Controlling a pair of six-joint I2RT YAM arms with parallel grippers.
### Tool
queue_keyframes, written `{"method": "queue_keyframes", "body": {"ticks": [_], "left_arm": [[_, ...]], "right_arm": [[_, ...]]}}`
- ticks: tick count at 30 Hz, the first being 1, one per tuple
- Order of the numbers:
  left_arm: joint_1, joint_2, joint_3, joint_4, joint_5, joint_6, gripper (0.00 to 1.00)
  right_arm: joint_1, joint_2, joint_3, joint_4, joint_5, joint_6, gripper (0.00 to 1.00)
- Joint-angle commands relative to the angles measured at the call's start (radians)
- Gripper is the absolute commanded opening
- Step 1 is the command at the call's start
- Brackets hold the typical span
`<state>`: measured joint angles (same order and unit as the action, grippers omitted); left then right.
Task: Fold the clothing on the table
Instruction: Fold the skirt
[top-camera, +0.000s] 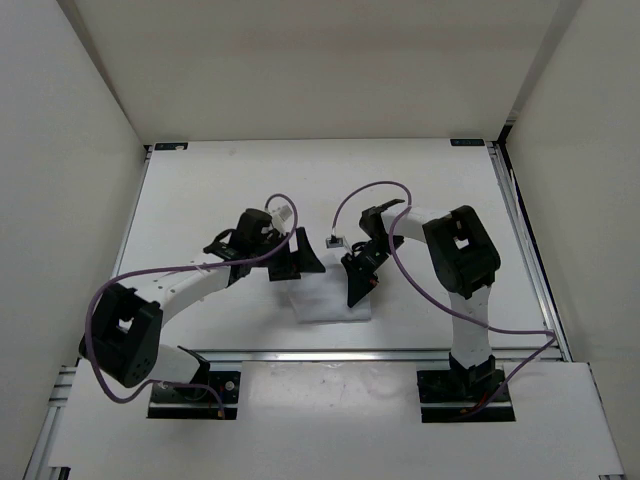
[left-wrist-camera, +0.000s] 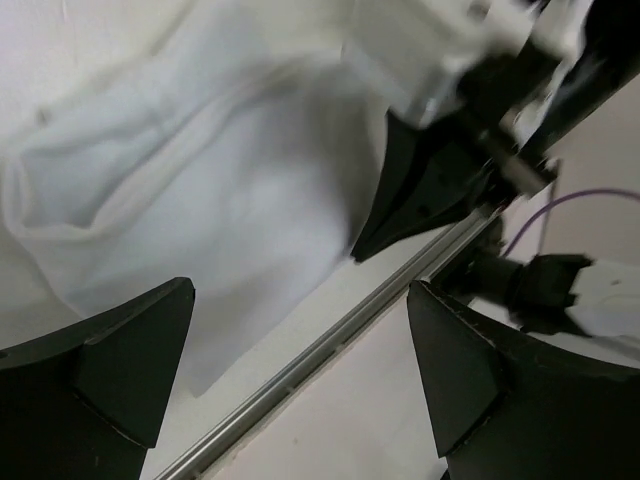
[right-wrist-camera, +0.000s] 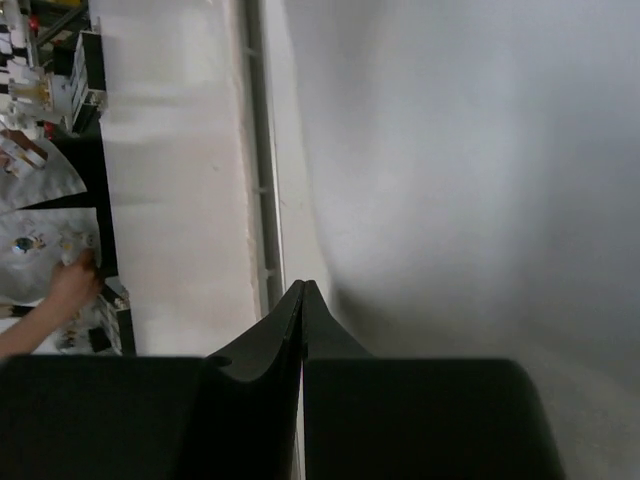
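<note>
The clothing is a small white folded piece lying on the table close to its front rail. My left gripper hovers over the clothing's far left edge, jaws wide open and holding nothing. In the left wrist view the clothing spreads out beyond the open left gripper. My right gripper is shut, its tip at the clothing's right edge. The right wrist view shows the right gripper with nothing visible between its fingers, beside a pale grey surface that looks like the clothing.
The metal rail runs along the table's front edge just below the clothing. White walls enclose the table on three sides. My right gripper's small grey camera hangs behind the clothing. Purple cables loop off both arms.
</note>
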<state>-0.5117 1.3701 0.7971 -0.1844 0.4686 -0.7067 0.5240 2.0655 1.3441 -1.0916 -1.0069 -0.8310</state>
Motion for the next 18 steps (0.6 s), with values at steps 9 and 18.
{"method": "queue_keyframes", "body": {"ticks": [9,18], "left_arm": [[-0.024,0.205,-0.023,0.082,-0.099,0.11,0.99],[0.027,0.345,0.161,0.057,-0.139,0.107,0.98]], "right_arm": [[-0.058,0.125,0.033,0.098,0.137,0.105,0.0],[-0.045,0.119,0.041,0.119,0.215,0.182,0.0]]}}
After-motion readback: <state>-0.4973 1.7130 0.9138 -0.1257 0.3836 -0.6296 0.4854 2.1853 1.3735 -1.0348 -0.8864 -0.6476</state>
